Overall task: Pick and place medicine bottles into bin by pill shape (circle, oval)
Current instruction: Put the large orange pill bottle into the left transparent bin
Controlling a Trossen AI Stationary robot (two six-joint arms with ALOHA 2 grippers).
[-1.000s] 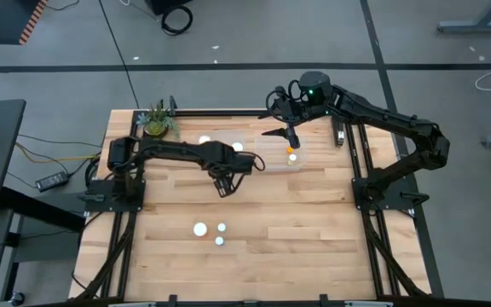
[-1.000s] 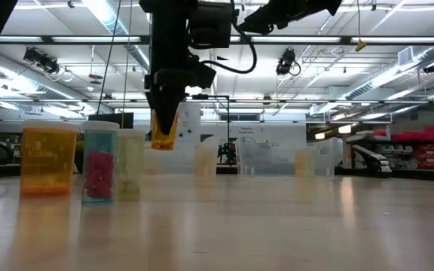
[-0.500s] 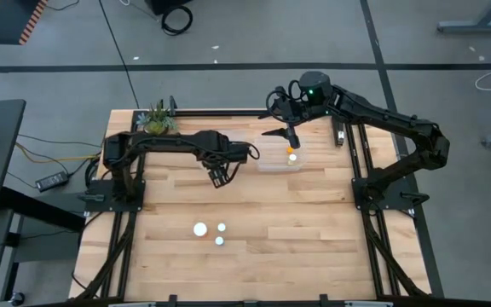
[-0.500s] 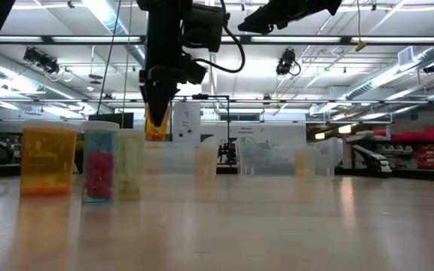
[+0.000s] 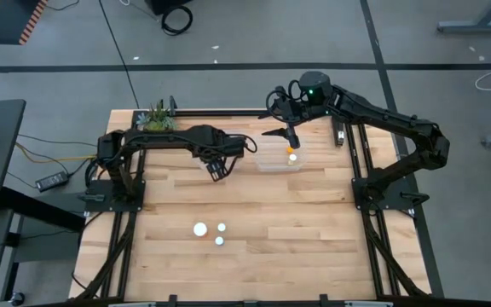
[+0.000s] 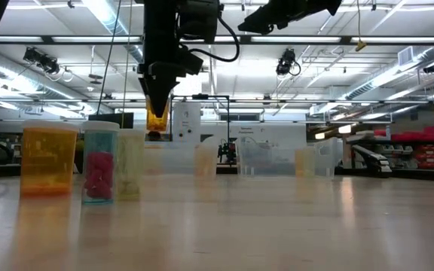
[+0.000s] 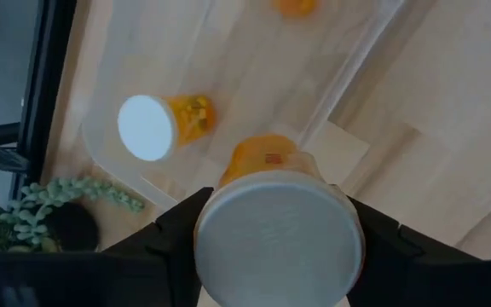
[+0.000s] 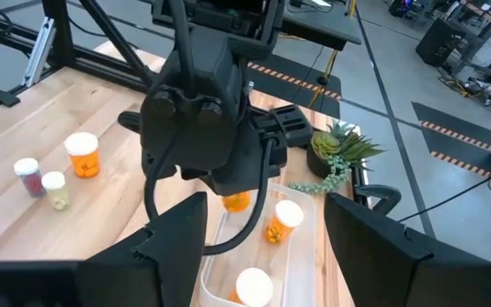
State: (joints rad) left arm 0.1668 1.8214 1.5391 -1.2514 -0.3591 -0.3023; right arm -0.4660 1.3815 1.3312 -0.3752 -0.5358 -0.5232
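Observation:
My left gripper (image 5: 216, 167) is shut on an amber medicine bottle with a white cap (image 7: 278, 234) and holds it in the air by the near edge of a clear bin (image 7: 348, 75). The held bottle also shows in the low view (image 6: 156, 122). In that bin two bottles stand upright. Three more bottles (image 5: 200, 228) (image 5: 221, 228) (image 5: 219, 241) stand on the table nearer the front. My right gripper (image 5: 290, 138) is open and empty above a second clear bin (image 5: 273, 162), which holds a bottle (image 5: 291, 156). My left gripper pinches the bottle at its capped upper end (image 7: 228, 175) between its two fingers (image 7: 174, 232), one on each side of the cap. The fingers come from above and point down. The bottle hangs upright below them, its amber body (image 6: 156, 128) clear of the table.
A small potted plant (image 5: 157, 120) stands at the table's far left corner, beside the bins. In the low view the three standing bottles (image 6: 49, 159) (image 6: 100, 162) (image 6: 130, 165) are at the left. Bare wood lies across the table's middle and right.
My left gripper has carried the amber bottle toward the table's far edge and a little to the left, toward the clear bin, and slightly up. It has stayed shut on the bottle, which has stayed upright. My right arm has kept still.

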